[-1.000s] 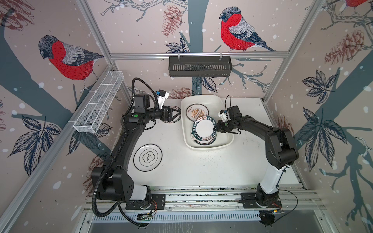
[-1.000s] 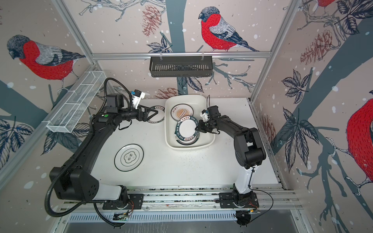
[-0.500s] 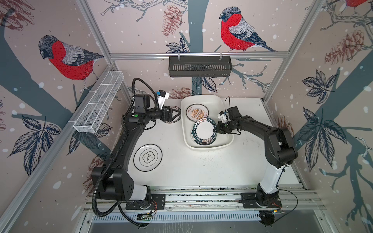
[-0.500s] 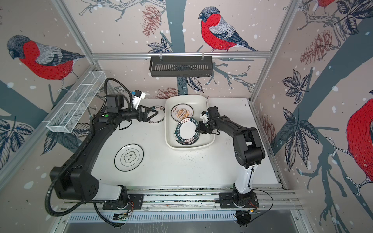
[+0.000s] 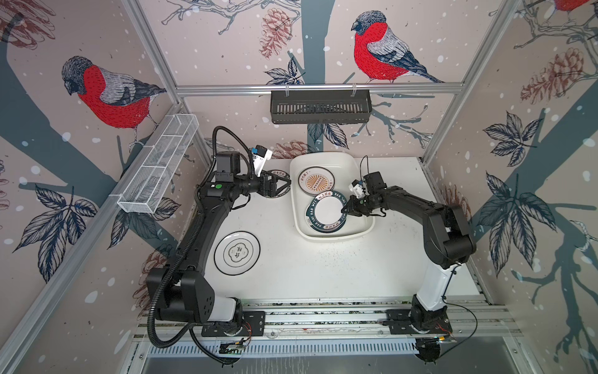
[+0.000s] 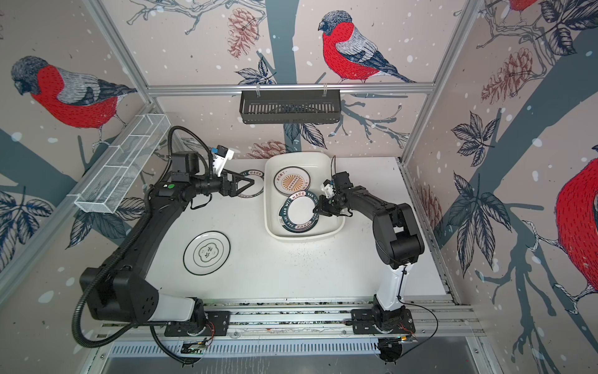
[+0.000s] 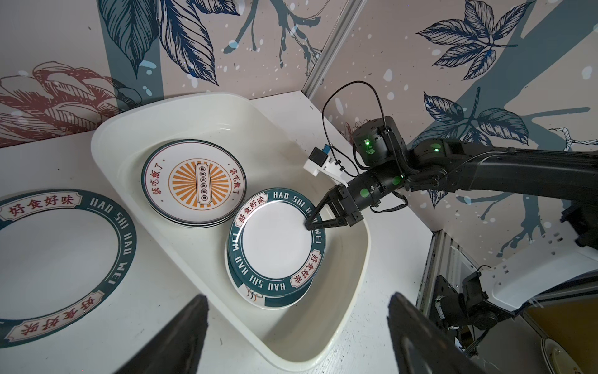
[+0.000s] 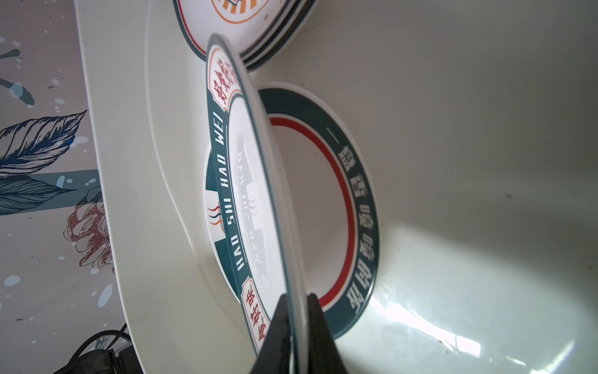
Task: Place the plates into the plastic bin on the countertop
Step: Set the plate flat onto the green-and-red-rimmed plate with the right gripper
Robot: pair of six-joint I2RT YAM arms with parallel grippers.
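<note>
Countertop (image 5: 323,268): white, speckled, framed by aluminium rails; carries everything listed below.

Plastic bin (image 5: 326,156): white tub at the back of the countertop, right of centre in both top views; holds two groups of plates.

Emblem plate (image 5: 237,253): white with a black quatrefoil mark, lying flat on the countertop near the left arm, well apart from the bin.

Loose teal-rimmed plate (image 7: 58,259): flat on the countertop just beside the bin's left wall, partly under the left gripper in both top views.

Sunburst stack (image 7: 194,183): several plates piled in the far end of the bin, orange rays on the top one.

Held teal-rimmed plate (image 7: 275,243): inside the near end of the bin, raised at an angle over a lower plate (image 8: 359,194) with a teal rim and red ring; its far edge reaches the sunburst stack.

Left gripper (image 5: 286,186): jaws spread wide, holding nothing, above the loose plate.

Right gripper (image 7: 309,223): inside the bin, fingers (image 8: 318,323) pinched on either face of the held plate's rim.
</note>
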